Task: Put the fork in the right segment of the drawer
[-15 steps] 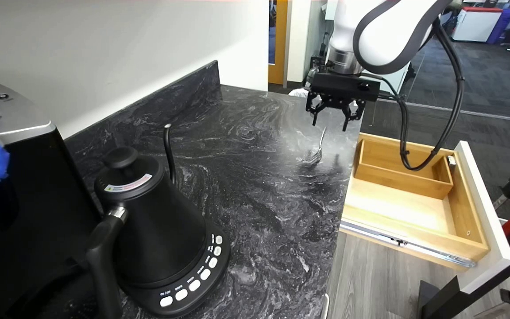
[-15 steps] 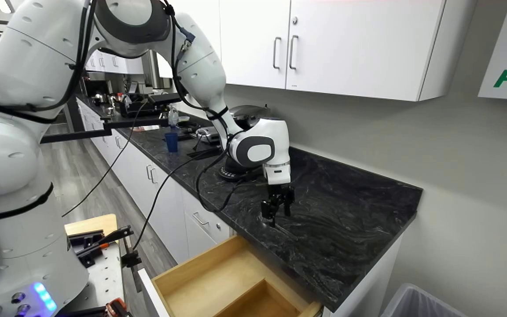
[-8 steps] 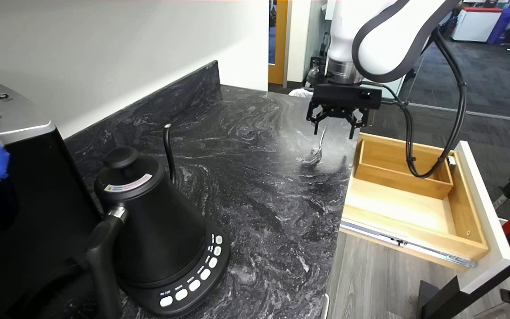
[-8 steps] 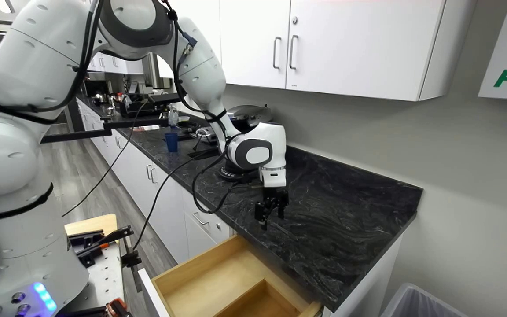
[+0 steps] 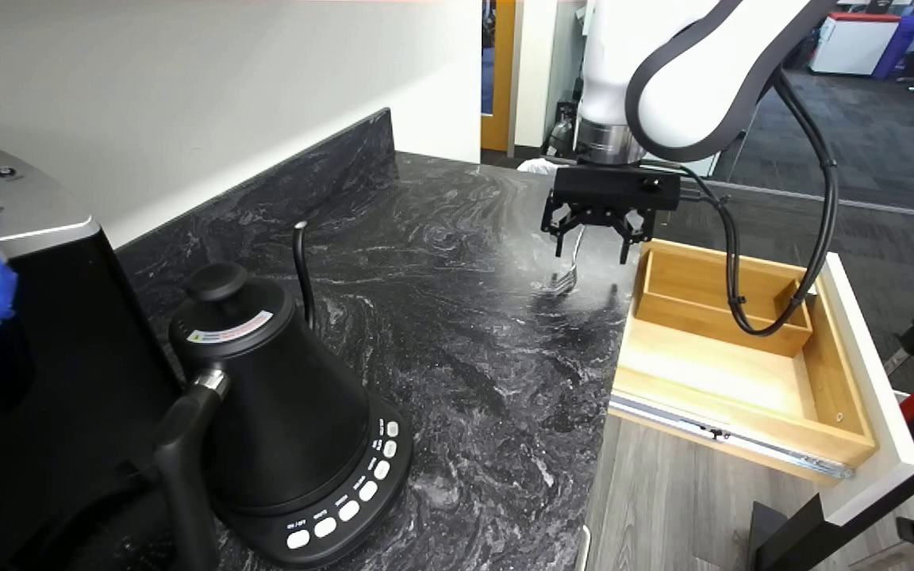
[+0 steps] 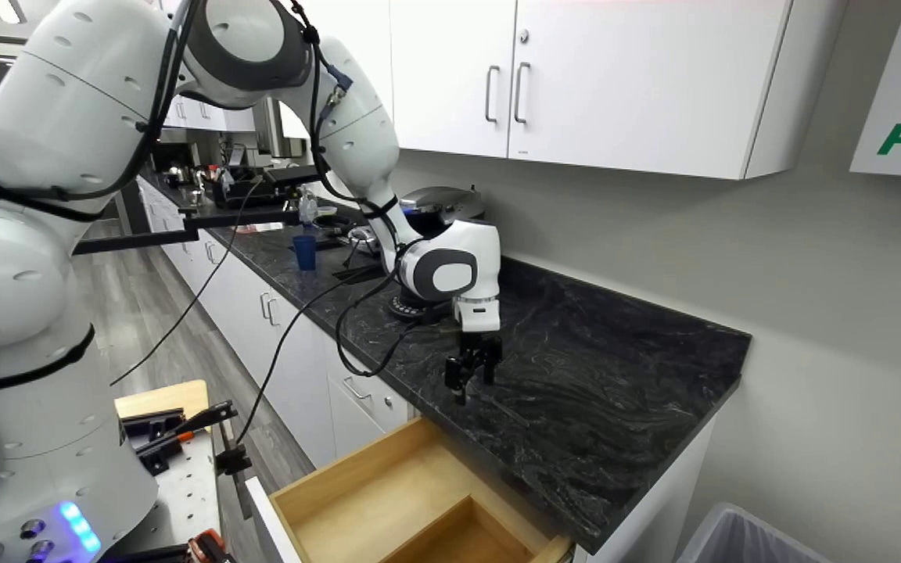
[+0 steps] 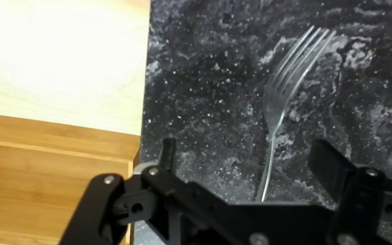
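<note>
End effector (image 7: 243, 147) hangs spread above a slim, silvery, four-tined fork (image 7: 275, 103).

A: How does your Panda arm (image 6: 353, 125) look from there?

B: Mine's glossy white and rounded, dotted with small oval marks (image 6: 91, 177), its pale caps (image 6: 452, 277) ringed in dark grey.

A: And the wiring?

B: I see black cables (image 5: 829, 170), doubled in a loop at the right in an exterior view, black bands (image 6: 382, 207) strapped round the arm, and a blue plug (image 6: 340, 76).

A: The ends?

B: At the near left my base (image 6: 52, 469) carries a light strip (image 6: 79, 526) glowing blue beside round fittings (image 6: 32, 528). At the far end a silvery collar (image 5: 609, 144) joins my gripper (image 5: 591, 256), all angular black links (image 7: 131, 200) with bright screw heads (image 7: 109, 179).
</note>
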### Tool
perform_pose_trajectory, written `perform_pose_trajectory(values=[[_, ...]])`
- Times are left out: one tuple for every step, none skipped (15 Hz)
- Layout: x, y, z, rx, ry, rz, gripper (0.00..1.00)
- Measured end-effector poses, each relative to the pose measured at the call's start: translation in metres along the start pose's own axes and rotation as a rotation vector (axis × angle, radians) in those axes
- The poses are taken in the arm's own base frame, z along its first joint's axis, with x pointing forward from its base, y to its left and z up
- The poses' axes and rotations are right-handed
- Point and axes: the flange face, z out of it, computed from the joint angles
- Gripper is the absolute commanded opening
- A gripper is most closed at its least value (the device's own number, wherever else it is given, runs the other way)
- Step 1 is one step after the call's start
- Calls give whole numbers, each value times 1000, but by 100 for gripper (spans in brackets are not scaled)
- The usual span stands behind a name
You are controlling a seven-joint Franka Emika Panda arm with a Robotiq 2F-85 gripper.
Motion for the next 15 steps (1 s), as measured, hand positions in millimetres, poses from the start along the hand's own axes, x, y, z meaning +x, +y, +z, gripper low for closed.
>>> perform_pose_trajectory(values=[[1, 0, 0, 1, 0, 2, 74], [2, 0, 0, 1, 0, 4, 71], [3, 0, 0, 1, 0, 6, 69], [4, 1, 0, 1, 0, 7, 64], [5, 1, 0, 1, 0, 9, 56], [6, 1, 0, 1, 0, 10, 50], [6, 1, 0, 1, 0, 11, 42], [7, 1, 0, 1, -1, 13, 37], [8, 2, 0, 1, -1, 14, 29], [8, 2, 0, 1, -2, 15, 23], [9, 1, 0, 3, -1, 16, 16], [9, 1, -1, 5, -1, 16, 10], [9, 0, -1, 6, -1, 16, 6], [9, 0, -2, 7, -1, 16, 4], [9, 0, -2, 8, 0, 16, 3]])
